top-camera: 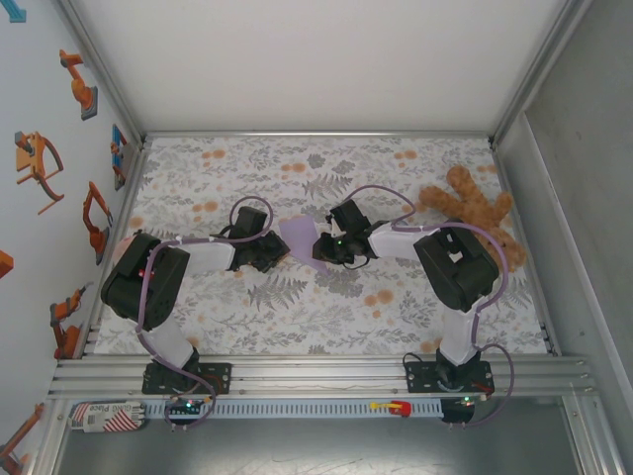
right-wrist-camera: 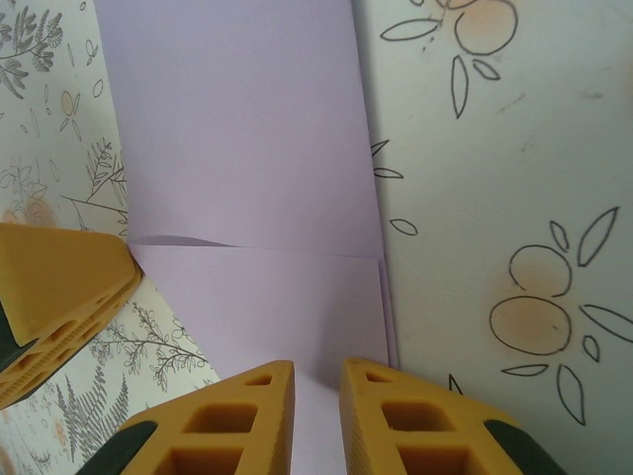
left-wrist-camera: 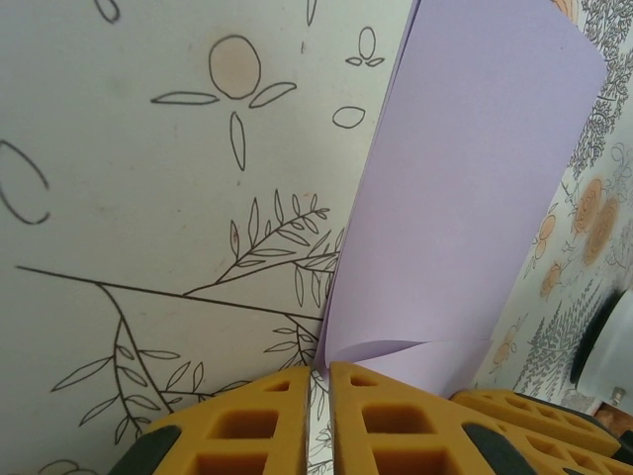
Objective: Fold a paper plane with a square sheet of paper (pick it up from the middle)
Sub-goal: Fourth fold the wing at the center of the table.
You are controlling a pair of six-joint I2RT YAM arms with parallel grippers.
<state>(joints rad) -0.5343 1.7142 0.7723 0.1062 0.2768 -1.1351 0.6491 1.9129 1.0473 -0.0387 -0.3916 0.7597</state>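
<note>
A teddy bear blocks the table's far right corner, the square sheet of paper the middle. The far edge is free.

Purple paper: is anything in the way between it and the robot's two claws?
No, nothing visible is in the way. The left gripper is slightly open at the purple paper's curled edge, and the paper reaches between the tips of the right gripper. The teddy bear sits apart, off to the right.

A floral tablecloth covers the table — white back wall, stickered left wall.
</note>
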